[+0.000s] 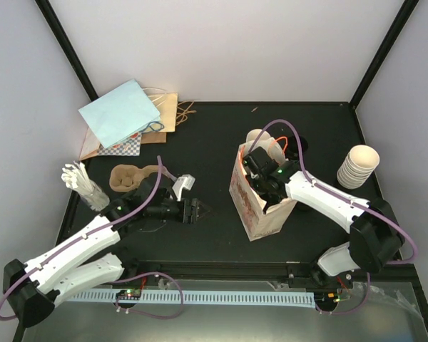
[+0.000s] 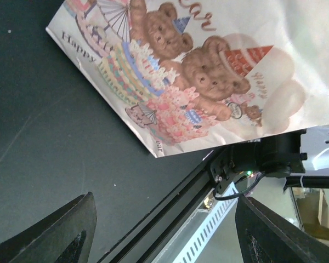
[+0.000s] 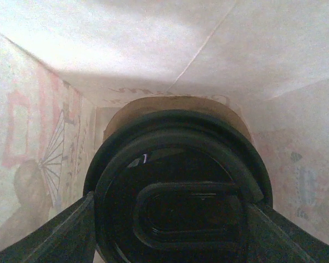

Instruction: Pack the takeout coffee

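A black-lidded coffee cup (image 3: pixel 178 164) sits pinched in the right gripper (image 3: pixel 170 235) inside the paper bag (image 3: pixel 263 71); the left gripper (image 2: pixel 164 230) hangs spread over the counter (image 2: pixel 44 137).

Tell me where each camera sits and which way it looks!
Top camera: high behind the arms, looking down on the black table; left arm and right arm show.
Left wrist camera: on the left arm, looking across at the teddy-bear bag; the open left gripper shows.
Right wrist camera: inside the bag, looking down on a coffee cup; the right gripper flanks it.
Shared: top and left wrist views both show the bag's printed outside.
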